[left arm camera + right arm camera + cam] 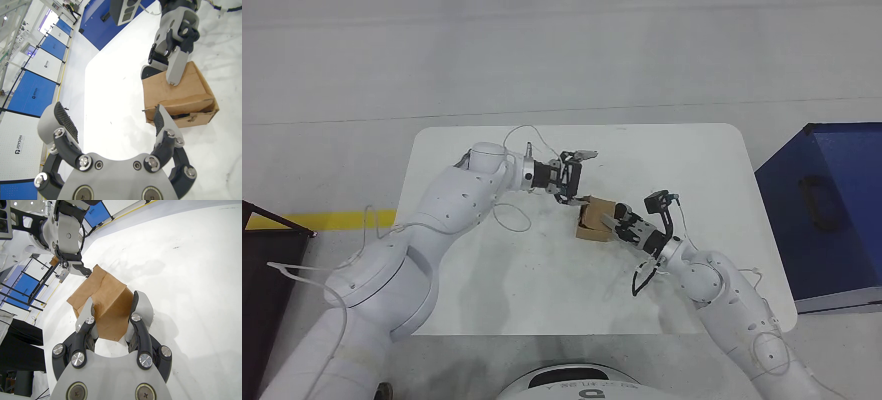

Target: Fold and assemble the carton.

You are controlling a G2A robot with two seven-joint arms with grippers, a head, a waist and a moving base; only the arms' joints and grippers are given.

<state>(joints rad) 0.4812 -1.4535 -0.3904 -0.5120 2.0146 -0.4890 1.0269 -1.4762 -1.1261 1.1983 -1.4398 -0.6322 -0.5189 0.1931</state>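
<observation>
Right claw (113,300) clamped on carton (111,291); left claw (108,108) gaped apart, tip at end flap (179,106) (ragged). Hard push could have crumpled it or twisted carton loose.

Bright, even light from overhead fills the room. The white table (702,170) glares strongly; in the left wrist view its far surface washes out to almost plain white. Shadows on the table are pale and soft, with no hard edges. The brown carton (107,285) is well lit on its upper faces, while the face turned toward the right wrist camera sits in darker shade. Small bright glints sit on the metal bolts of the left gripper (109,111). Both wrist views bend straight lines near their edges, so the blue wall panels (32,94) curve.
</observation>
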